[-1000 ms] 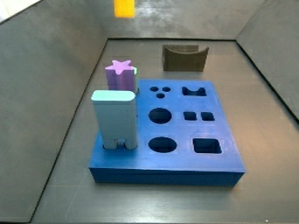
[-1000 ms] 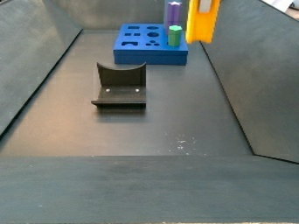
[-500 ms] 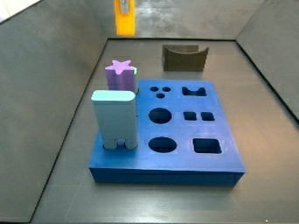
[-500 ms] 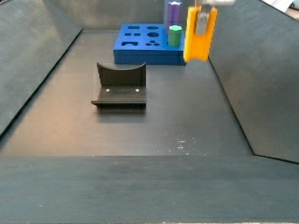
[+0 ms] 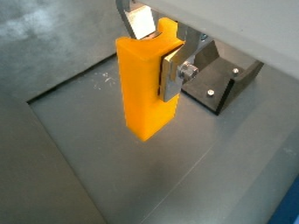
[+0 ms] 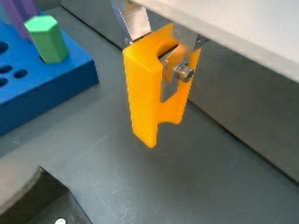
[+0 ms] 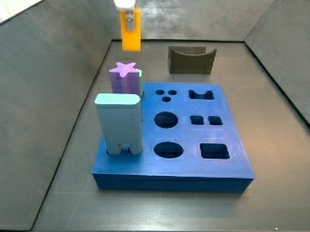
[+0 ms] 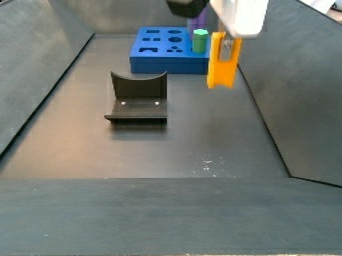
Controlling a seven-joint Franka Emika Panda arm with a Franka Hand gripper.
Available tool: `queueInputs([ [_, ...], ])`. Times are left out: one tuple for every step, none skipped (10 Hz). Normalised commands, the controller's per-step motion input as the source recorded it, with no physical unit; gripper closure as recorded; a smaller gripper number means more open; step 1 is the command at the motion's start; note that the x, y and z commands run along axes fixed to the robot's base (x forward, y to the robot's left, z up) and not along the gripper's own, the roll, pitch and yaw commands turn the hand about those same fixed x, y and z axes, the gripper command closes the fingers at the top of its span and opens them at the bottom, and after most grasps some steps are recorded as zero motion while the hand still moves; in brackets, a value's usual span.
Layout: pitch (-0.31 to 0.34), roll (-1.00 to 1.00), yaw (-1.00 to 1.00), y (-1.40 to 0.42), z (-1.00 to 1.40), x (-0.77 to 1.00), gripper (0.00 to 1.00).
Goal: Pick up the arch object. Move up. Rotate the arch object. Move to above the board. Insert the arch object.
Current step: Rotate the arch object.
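The gripper (image 8: 229, 38) is cut off by the upper frame edge in both side views, its fingers partly hidden by the orange arch object there. The arch object (image 8: 223, 61) hides part of the board (image 8: 167, 55).

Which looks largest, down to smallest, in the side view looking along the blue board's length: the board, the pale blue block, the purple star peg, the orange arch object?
1. Board.
2. Pale blue block.
3. Purple star peg and arch object, held by the gripper: unsure, since the arch is farther away.

The tool (image 5: 160, 48) has flat silver fingers (image 6: 181, 66) with a screw, seemingly under a white housing.
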Motion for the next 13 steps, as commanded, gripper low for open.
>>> queueInputs([
  [-0.051,-0.09,0.01,-0.01,-1.00,0.03,1.00],
  [-0.056,-0.10,0.01,-0.01,-0.97,0.03,1.00],
  [-0.056,-0.11,0.02,-0.01,-0.87,0.03,1.00],
  [-0.056,-0.11,0.02,-0.01,-0.75,0.03,1.00],
  [-0.054,-0.12,0.02,-0.01,-0.66,0.03,1.00],
  [-0.055,-0.12,0.01,-0.01,-0.54,0.03,1.00],
  [-0.056,-0.13,0.02,-0.01,-0.45,0.03,1.00],
  [-0.052,-0.14,0.02,0.00,-0.34,0.03,1.00],
  [-0.052,-0.14,0.02,0.00,-0.26,0.03,1.00],
  [0.000,0.00,0.00,0.00,0.00,0.00,0.00],
  [0.000,0.00,0.00,0.00,1.00,0.00,0.00],
  [0.006,0.00,0.00,0.00,1.00,-0.01,0.00],
  [0.026,0.01,0.00,0.00,1.00,-0.02,0.00],
])
